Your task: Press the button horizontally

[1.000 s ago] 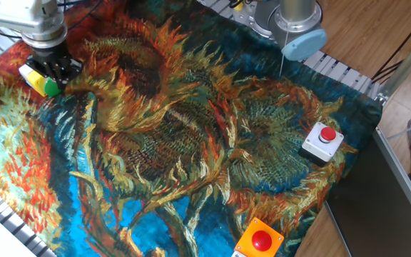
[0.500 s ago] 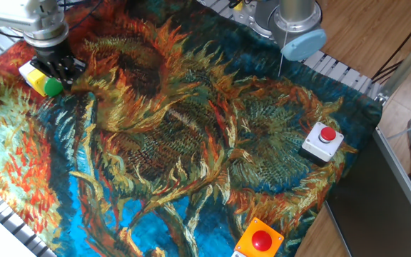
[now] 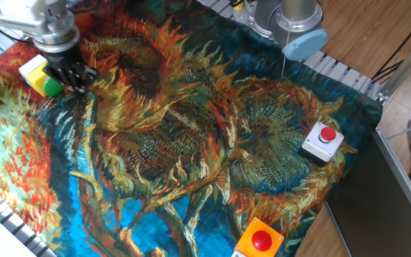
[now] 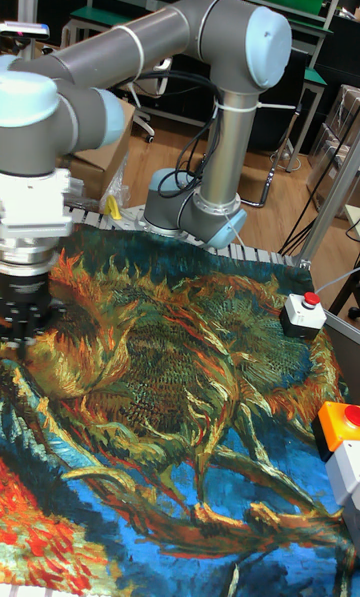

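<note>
Green button (image 3: 51,87) on its yellow box sits at the upper left tabletop (image 3: 191,164) edge, the tool (image 3: 72,76) just beside it; its fingers are closed.

The button (image 3: 46,82) is over at the far left corner of the sunflower-print cloth (image 3: 191,143). Little yellow box lying on its side, so the round green cap faces sideways along the table, not up. Black gripper fingers (image 3: 73,73) sit right beside it.
</note>
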You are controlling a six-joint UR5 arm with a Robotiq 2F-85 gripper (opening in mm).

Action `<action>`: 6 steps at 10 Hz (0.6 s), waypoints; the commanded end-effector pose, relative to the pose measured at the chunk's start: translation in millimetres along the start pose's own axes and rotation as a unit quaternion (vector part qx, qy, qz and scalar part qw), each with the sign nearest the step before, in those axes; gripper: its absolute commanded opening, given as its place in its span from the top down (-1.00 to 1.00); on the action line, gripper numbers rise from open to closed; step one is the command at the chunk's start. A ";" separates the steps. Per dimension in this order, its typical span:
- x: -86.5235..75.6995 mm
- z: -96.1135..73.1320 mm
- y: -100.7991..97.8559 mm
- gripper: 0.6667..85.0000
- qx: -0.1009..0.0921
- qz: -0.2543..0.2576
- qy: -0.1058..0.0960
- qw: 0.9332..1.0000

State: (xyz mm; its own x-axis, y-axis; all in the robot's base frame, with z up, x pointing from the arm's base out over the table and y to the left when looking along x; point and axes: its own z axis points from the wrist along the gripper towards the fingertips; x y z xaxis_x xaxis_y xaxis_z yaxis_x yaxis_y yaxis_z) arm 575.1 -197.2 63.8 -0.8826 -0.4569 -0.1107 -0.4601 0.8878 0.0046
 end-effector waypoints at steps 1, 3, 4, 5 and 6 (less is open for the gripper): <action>13.2 -0.9 -5.9 0.98 0.021 -0.055 0.028 0.998; 9.7 -0.8 -6.9 0.98 0.023 -0.058 0.021 0.998; 3.6 0.5 9.0 0.98 0.004 -0.033 0.007 0.999; -12.2 -0.5 42.4 0.98 0.006 -0.018 0.004 1.000; -31.4 -1.2 77.9 0.98 0.005 0.000 0.005 1.000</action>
State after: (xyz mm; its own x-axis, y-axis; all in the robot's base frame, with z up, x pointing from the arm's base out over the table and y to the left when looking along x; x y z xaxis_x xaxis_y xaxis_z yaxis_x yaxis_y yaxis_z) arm 567.9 -167.0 64.3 -0.8604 -0.5026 -0.0836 -0.5028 0.8642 -0.0206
